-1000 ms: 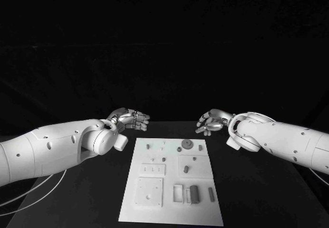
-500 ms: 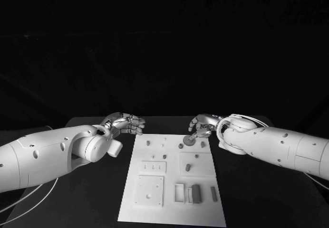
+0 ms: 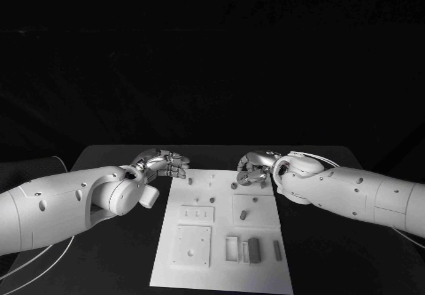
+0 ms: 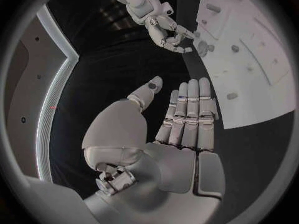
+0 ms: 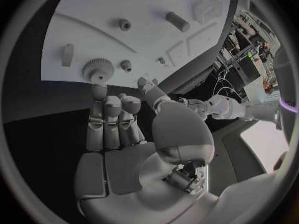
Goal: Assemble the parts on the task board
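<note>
The white task board (image 3: 222,270) lies lengthwise in the middle of the black table. My right hand (image 3: 257,165) reaches over the board's far end. Its bent fingertips (image 5: 98,92) lie at the rim of a large toothed gear (image 5: 95,74), with the thumb apart, and nothing is in its grasp. A small gear (image 5: 126,64) sits just beside the large one. My left hand (image 3: 162,164) hovers off the board's far left corner, holding nothing. Its fingers (image 4: 190,109) are straight and together, and the thumb stands out to the side.
Short pegs (image 3: 212,200) stand on the board's far half. Nearer me are a square recessed plate (image 3: 194,246), a slotted holder (image 3: 232,249) and two dark bars (image 3: 253,249). Black table shows on both sides of the board.
The camera has tilted. My right hand has come down onto the board's far end, to the large gear. My left hand has drawn nearer the board's far left corner.
</note>
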